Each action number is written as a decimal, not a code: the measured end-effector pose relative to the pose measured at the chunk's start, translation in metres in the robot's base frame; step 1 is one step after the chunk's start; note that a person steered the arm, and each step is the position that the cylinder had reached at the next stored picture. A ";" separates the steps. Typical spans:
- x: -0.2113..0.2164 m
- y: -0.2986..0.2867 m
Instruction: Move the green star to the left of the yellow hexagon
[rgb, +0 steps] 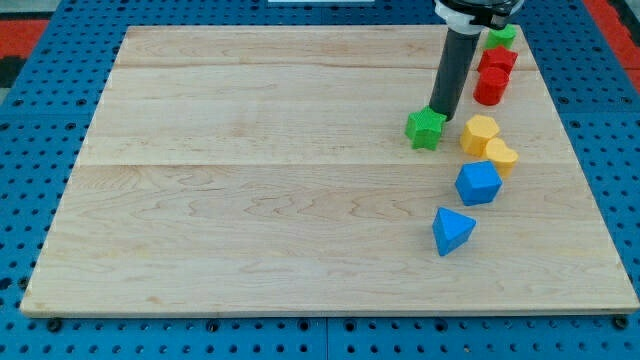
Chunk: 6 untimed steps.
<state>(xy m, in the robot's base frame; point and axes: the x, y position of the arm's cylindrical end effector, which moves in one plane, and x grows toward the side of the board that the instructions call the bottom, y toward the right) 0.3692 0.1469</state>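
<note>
The green star lies on the wooden board, right of centre. The yellow hexagon sits just to the view's right of it, a small gap between them. My tip rests at the star's upper right corner, touching or nearly touching it. The dark rod rises from there toward the view's top.
A second yellow block lies below right of the hexagon. A blue cube-like block and a blue triangular block lie lower. A red cylinder, a red block and a green block stand near the top right edge.
</note>
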 end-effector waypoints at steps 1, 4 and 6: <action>0.004 0.014; -0.003 -0.112; 0.009 -0.036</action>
